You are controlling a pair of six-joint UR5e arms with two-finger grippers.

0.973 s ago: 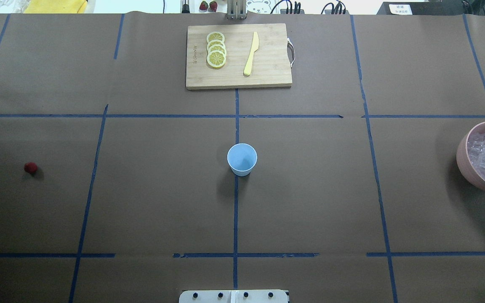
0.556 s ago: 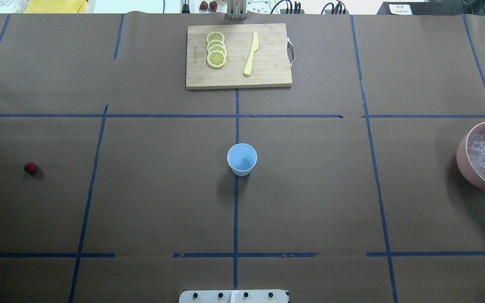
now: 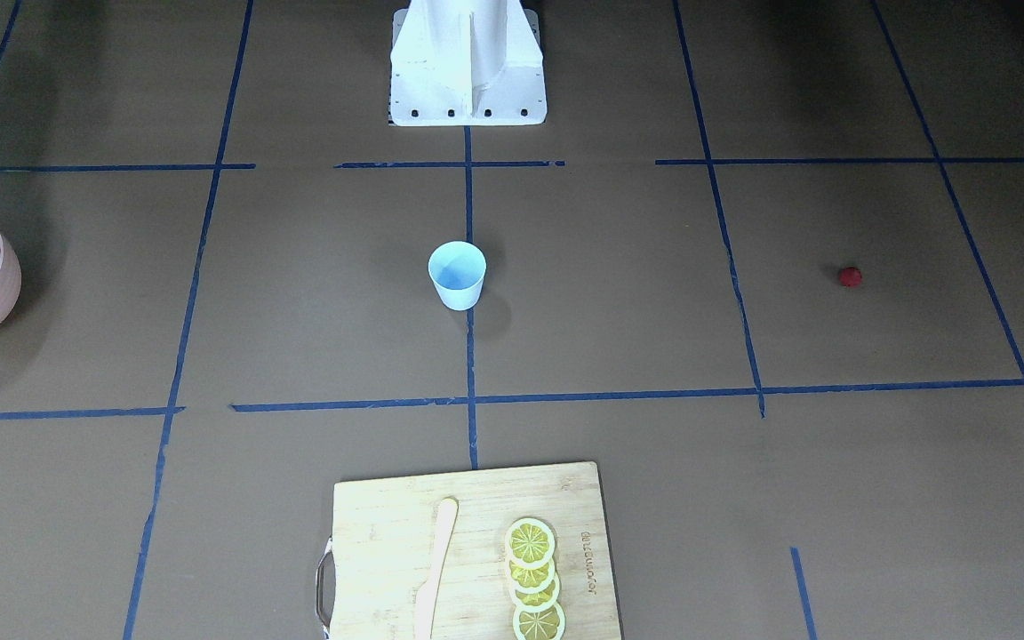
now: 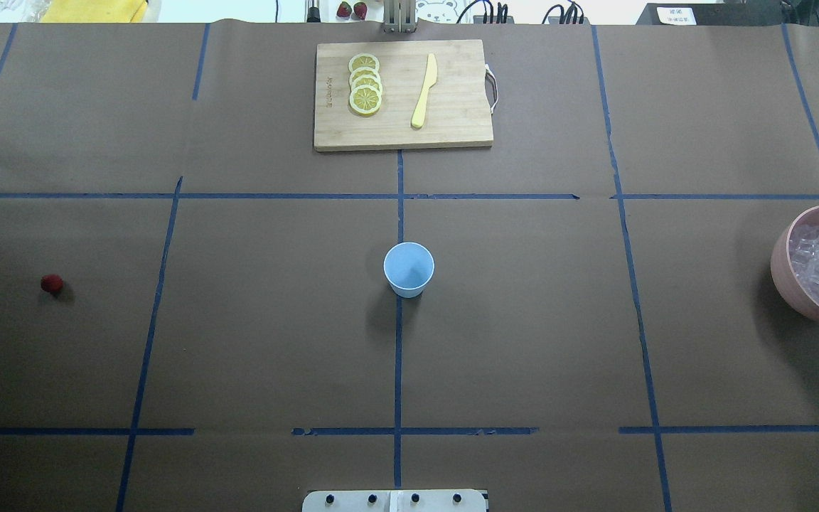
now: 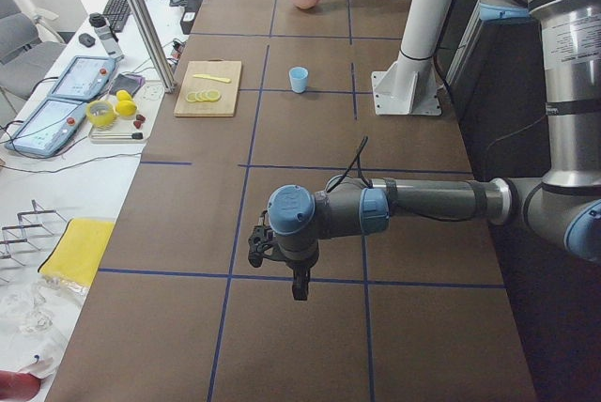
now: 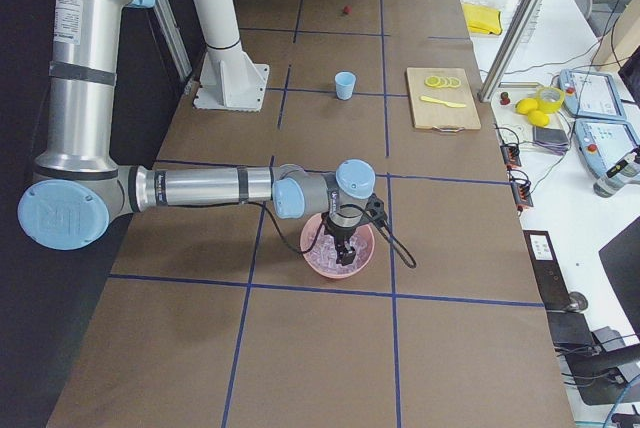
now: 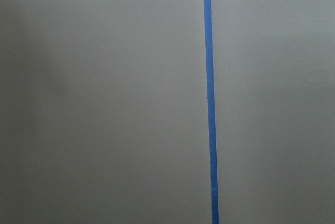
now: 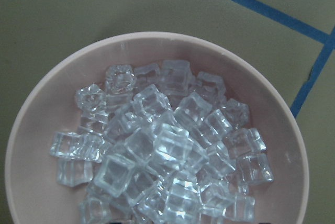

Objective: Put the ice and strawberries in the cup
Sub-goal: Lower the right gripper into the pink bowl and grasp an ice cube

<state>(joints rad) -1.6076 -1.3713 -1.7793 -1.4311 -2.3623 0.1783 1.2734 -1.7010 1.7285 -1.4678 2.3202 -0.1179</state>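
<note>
The light-blue cup (image 4: 409, 269) stands upright at the table's middle, also seen in the front view (image 3: 457, 274). One red strawberry (image 4: 52, 284) lies alone far to the left. The ice (image 8: 162, 150) is a heap of clear cubes in a pink bowl (image 4: 783, 242) at the right edge. In the exterior right view my right gripper (image 6: 343, 253) points down over the ice (image 6: 335, 260); it is open. My left gripper (image 5: 299, 289) hangs above bare table far from the strawberry, its state unclear.
A wooden cutting board (image 4: 402, 135) with lemon slices (image 4: 365, 84) and a yellow knife (image 4: 424, 91) lies at the far centre. The robot's white base (image 3: 466, 62) stands on the near side. Blue tape lines cross the brown table cover.
A small dark tip of the right gripper has come into the overhead view's right edge, over the bowl. The cup, strawberry and board have not moved.
</note>
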